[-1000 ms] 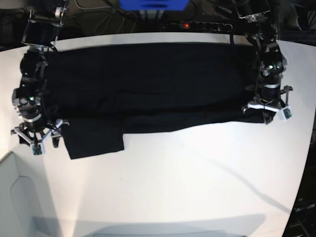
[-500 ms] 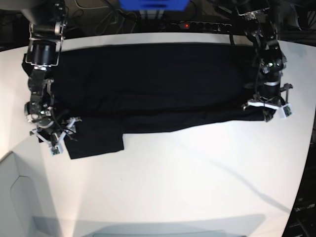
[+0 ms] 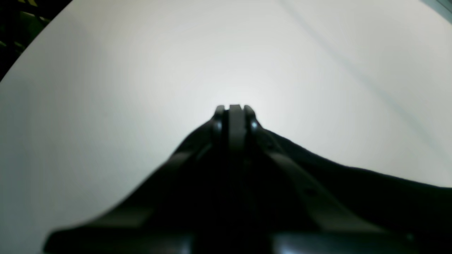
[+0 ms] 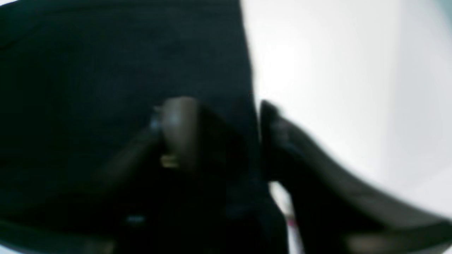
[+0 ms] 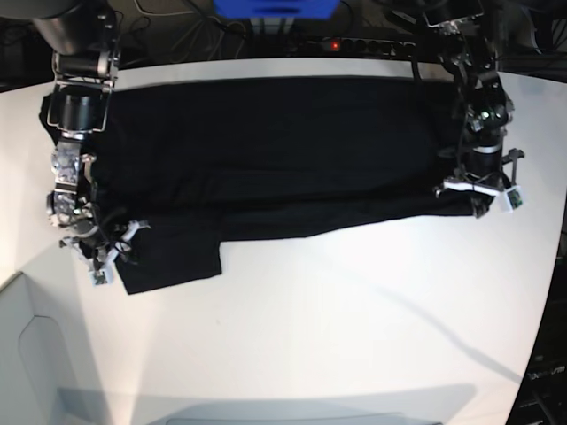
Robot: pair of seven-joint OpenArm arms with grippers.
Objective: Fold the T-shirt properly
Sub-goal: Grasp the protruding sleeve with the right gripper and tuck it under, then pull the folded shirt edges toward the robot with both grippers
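Pinching T-shirt (image 5: 266, 150): left tool (image 3: 235, 114); right tool (image 4: 226, 137) seemingly astride edge.

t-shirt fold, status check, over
Left gripper shut on T-shirt edge. Right gripper straddling sleeve edge, grip unclear. Table shows no obstruction.

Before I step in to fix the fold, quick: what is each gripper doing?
Left gripper: shut on the T-shirt at its edge.
Right gripper: open, fingers straddling the shirt's edge.
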